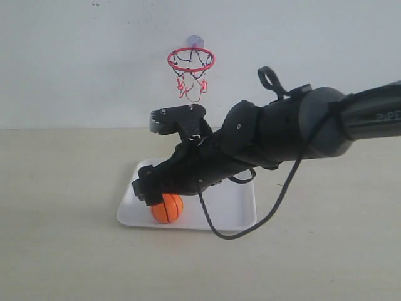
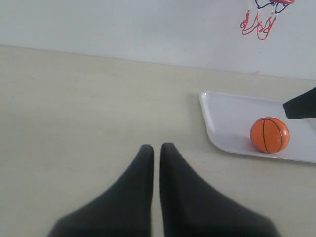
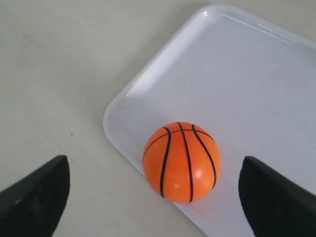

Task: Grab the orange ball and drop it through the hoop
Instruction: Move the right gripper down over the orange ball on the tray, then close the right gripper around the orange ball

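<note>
The orange ball rests on the white tray, near its front left corner. My right gripper hangs open just above the ball, one finger to each side and neither touching it. The hoop, a red ring with a string net, is stuck on the back wall above the tray. My left gripper is shut and empty over bare table, to the left of the tray.
The right arm stretches across the tray from the right, a black cable hanging beneath it. A beige table lies all around the tray, and a white wall stands behind.
</note>
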